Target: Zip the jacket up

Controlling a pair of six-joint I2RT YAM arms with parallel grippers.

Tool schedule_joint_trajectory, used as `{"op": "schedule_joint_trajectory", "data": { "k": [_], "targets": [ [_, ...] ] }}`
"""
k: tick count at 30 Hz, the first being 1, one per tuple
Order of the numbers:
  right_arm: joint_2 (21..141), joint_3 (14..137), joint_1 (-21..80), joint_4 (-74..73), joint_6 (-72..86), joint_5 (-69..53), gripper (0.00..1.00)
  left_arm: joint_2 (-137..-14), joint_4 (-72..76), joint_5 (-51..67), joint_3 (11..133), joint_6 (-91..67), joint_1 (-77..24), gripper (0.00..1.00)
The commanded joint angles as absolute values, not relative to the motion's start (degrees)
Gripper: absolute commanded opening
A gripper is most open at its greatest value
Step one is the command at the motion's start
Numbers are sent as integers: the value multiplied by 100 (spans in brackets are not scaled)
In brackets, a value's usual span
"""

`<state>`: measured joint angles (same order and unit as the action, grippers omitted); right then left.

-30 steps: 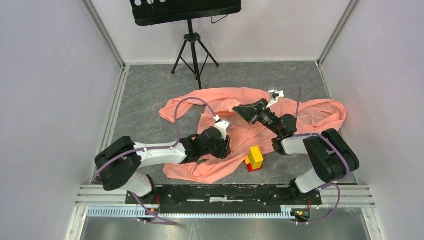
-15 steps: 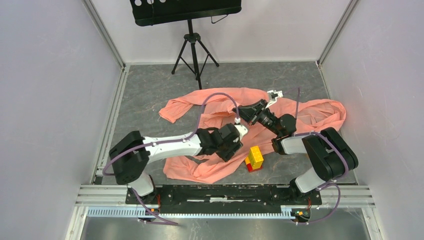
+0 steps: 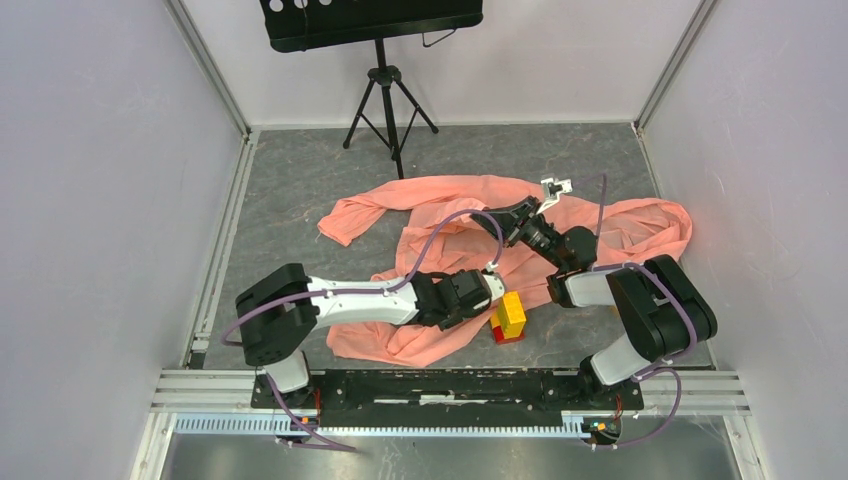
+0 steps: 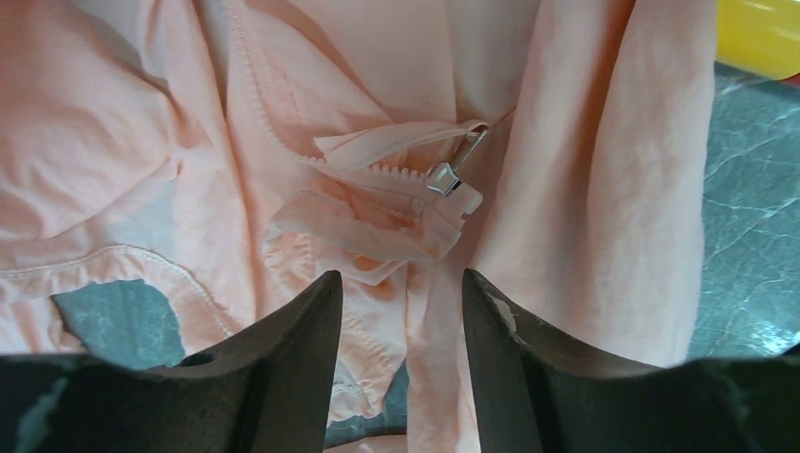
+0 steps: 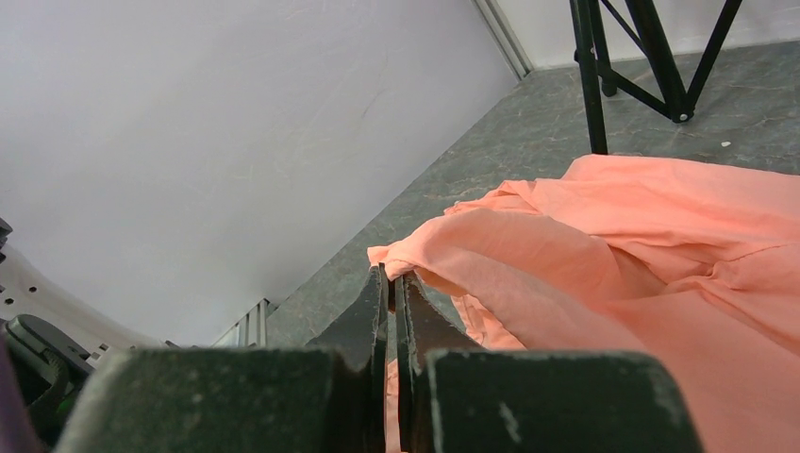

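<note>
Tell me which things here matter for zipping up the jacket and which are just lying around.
For the job:
jacket
zipper pull
left claw, open, facing the pull
right claw, shut on jacket fabric

Just lying about:
yellow-and-red block stack beside the jacket
black tripod stand at the back

The left arm (image 3: pixel 350 298) lies low and stretched out from its base at the near left. Its white forearm runs rightward to the middle of the scene. The wrist is pitched down, so the left end effector (image 4: pixel 400 283) points downward. Its two dark fingers (image 4: pixel 283 349) stand apart with a clear gap between them and hold nothing.

The right arm (image 3: pixel 655 310) is folded. Its bulky elbow sits at the near right, and the forearm reaches back toward the left and far side. The right end effector (image 5: pixel 391 283) is raised and looks out nearly level. Its fingers (image 5: pixel 363 326) are brought together, with only a thin slit showing between them.
</note>
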<state>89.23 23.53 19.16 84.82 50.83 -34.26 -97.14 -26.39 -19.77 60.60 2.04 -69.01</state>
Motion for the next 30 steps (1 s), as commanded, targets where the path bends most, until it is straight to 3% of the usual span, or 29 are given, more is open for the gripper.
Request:
{"op": "schedule_joint_trajectory", "data": {
  "k": [1, 12, 30],
  "targets": [
    [8946, 2347, 1861, 11215, 5105, -3518, 0, -9576, -2500, -2469, 6233, 578, -7009, 57],
    [8908, 2314, 1791, 11225, 5170, -3517, 0, -9336, -1621, -1516, 5969, 855, -7005, 50],
    [8921, 2324, 1783, 11229, 5208, -3526, 0, -9902, -1514, -1757, 5926, 962, -6777, 46]
  ]
}}
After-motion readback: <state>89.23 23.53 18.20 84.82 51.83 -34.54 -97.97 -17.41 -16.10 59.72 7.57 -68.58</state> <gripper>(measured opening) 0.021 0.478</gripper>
